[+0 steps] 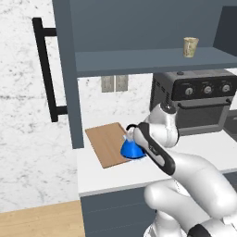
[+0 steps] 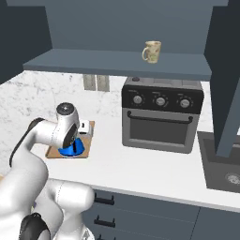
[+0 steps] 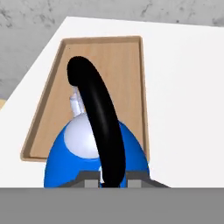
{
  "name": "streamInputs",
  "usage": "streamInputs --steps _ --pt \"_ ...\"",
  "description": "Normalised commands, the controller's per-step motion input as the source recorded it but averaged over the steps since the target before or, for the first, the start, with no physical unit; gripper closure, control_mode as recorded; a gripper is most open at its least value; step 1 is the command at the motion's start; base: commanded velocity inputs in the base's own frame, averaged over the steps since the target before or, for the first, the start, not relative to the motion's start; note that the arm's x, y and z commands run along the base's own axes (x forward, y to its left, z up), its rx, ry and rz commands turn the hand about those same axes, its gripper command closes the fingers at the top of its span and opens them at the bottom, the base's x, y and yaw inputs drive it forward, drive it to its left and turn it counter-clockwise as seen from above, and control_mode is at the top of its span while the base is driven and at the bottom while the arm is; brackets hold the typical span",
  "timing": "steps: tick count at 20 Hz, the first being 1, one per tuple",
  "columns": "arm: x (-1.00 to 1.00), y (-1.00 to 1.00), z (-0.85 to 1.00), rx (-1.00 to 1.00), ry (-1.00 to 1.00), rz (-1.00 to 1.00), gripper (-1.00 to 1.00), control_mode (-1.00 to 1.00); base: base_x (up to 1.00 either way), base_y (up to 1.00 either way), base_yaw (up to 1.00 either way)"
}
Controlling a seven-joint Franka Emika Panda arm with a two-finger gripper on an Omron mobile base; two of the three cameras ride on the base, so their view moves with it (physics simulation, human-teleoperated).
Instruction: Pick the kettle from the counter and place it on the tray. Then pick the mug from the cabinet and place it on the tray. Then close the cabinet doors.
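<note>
You're holding the kettle (image 3: 97,153) by its handle in the gripper (image 3: 106,183); releasing too soon risks missing the tray (image 3: 114,65) just beyond.

A kitchen: a white worktop (image 2: 154,168) runs over slate-blue base cabinets (image 2: 140,215), a toaster oven (image 2: 161,115) stands against the marble wall (image 1: 28,139), a sink (image 2: 225,168) sits beside it, and a wall cabinet (image 2: 117,63) holds a mug (image 2: 152,51).

Flat, even rendered light everywhere, no real glare or hard shadows; the cabinet (image 1: 139,28) interior looks dim, and edges look slightly soft and pixelated.
</note>
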Motion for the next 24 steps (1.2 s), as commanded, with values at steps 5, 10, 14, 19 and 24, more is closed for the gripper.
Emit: streamInputs --steps 5,10,14,19,24 --pt "0.39 0.42 0.18 0.01 -0.1 0.0 1.0 -1.0 0.0 0.0 0.0" --pt "0.6 0.32 0.16 0.06 -0.02 0.0 1.0 -1.0 0.0 0.0 0.0" --pt "0.63 0.19 0.02 0.07 -0.07 0.0 1.0 -1.0 0.0 0.0 0.0" --pt "0.57 0.24 0.0 0.04 -0.05 0.0 1.0 -1.0 0.0 0.0 0.0" --pt "0.59 0.19 0.0 0.01 -0.08 0.0 1.0 -1.0 0.0 0.0 0.0"
